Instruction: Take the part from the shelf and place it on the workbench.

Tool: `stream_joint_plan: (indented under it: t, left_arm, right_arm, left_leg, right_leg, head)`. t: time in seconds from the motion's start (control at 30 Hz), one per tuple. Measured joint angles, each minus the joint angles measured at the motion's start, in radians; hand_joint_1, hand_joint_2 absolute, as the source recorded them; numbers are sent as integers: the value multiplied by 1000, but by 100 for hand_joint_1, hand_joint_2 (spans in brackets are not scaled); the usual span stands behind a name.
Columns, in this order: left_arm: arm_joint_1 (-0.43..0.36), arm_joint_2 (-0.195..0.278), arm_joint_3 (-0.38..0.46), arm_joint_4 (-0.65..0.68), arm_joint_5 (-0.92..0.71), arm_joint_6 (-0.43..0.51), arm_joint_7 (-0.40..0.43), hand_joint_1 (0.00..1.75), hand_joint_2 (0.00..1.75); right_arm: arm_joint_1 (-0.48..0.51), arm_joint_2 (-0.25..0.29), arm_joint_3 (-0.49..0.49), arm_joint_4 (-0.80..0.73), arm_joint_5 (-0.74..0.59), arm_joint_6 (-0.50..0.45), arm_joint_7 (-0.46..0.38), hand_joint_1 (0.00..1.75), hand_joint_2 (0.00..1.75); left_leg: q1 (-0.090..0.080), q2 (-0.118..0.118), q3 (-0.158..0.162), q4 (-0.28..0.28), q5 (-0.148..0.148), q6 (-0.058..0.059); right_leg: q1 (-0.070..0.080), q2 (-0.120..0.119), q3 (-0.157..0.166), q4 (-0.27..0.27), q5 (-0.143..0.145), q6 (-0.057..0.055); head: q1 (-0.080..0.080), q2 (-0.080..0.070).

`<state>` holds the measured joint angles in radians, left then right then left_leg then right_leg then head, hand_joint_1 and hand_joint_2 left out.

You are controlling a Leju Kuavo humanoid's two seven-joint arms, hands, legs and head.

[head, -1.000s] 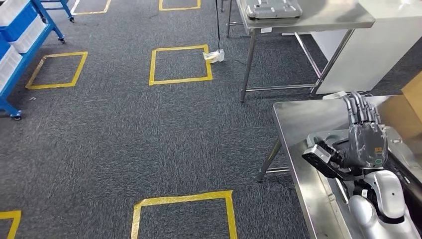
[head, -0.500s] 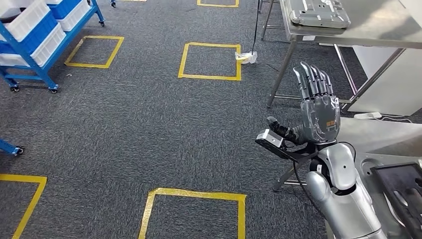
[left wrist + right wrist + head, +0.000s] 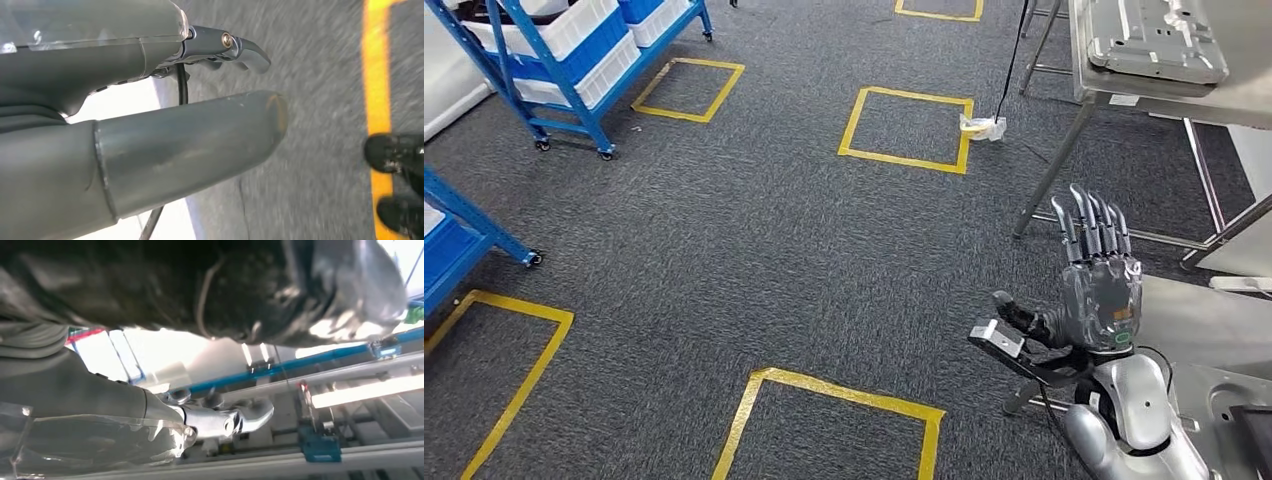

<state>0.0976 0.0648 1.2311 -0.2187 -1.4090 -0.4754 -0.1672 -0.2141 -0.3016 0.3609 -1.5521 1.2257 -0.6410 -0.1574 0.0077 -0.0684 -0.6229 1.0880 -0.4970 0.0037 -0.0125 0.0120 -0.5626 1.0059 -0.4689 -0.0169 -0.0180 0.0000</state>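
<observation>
Head camera looks down from high at the carpet (image 3: 754,260) and right hand (image 3: 1096,290) — wrist cameras sit close behind each hand; the left one shares that carpet.

Flat on the steel workbench (image 3: 1206,322), lower right: silvery metal part (image 3: 1224,400), partly cut off. Way across the floor, blue shelf (image 3: 574,127).

Open carpet (image 3: 754,250) between blue shelf (image 3: 574,60) and workbench (image 3: 1214,330).

No legible text (anywhere visible)
</observation>
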Motion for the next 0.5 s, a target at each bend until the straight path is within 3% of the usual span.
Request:
stream_joint_plan:
  t: [0.07, 0.13, 0.17, 0.23, 0.3, 0.33, 0.4, 0.43, 0.5]
  left_arm:
    - [14, -32, 32, -61, -14, -90, 29, 0, 0]
    - [27, -89, 78, -183, -59, -220, 43, 0, 0]
    - [31, -121, 105, -248, -85, -272, 41, 0, 0]
    - [32, -168, 158, -353, -127, -328, 32, 0, 0]
    - [28, -206, 204, -435, -149, -346, 23, 0, 0]
    - [26, -223, 223, -469, -153, -352, 21, 0, 0]
    - [26, -254, 254, -527, -157, -362, 19, 0, 0]
    - [27, -267, 266, -550, -158, -366, 19, 0, 0]
    - [25, -289, 285, -590, -161, -371, 19, 0, 0]
  right_arm:
    - [62, -13, -21, -10, -22, 1, -24, 0, 0]
    - [114, -16, -30, -8, -50, 2, -50, 0, 0]
    - [134, -17, -31, -5, -64, 3, -61, 0, 0]
    - [162, -12, -31, 3, -93, 10, -81, 0, 0]
    - [184, 3, -29, 15, -114, 16, -98, 0, 0]
    - [192, 14, -25, 23, -122, 16, -105, 0, 0]
    - [202, 39, -9, 43, -133, 13, -117, 0, 0]
    - [204, 52, 1, 53, -137, 12, -121, 0, 0]
    - [208, 70, 16, 69, -141, 11, -125, 0, 0]
  left_leg:
    - [1, 45, -59, 124, -63, -5]
    - [4, 59, -95, 197, -83, -10]
    - [5, 63, -84, 178, -65, -11]
    - [4, 90, -13, 47, -5, -8]
    - [-4, 117, 45, -60, 28, 2]
    - [-8, 121, 54, -80, 30, 7]
    - [-10, 102, 55, -83, 33, 18]
    - [-9, 94, 58, -88, 36, 24]
    - [-5, 78, 65, -99, 43, 38]
  right_leg:
    - [4, -27, 4, -2, -4, -5]
    - [6, -54, 5, -1, -9, -6]
    - [6, -66, 7, -1, -11, -4]
    - [6, -88, 12, -1, -16, 1]
    - [10, -107, 20, 0, -21, 10]
    - [11, -116, 22, 0, -23, 15]
    - [11, -129, 27, -1, -25, 24]
    - [9, -121, 28, 3, -31, 29]
    - [4, -72, 8, 60, -72, 37]
  head:
    - [-2, 0]
    - [-2, 0]
    - [-2, 0]
    - [-2, 0]
    - [-1, 0]
    - [-1, 0]
    - [-1, 0]
    - [-1, 0]
    - [1, 0]
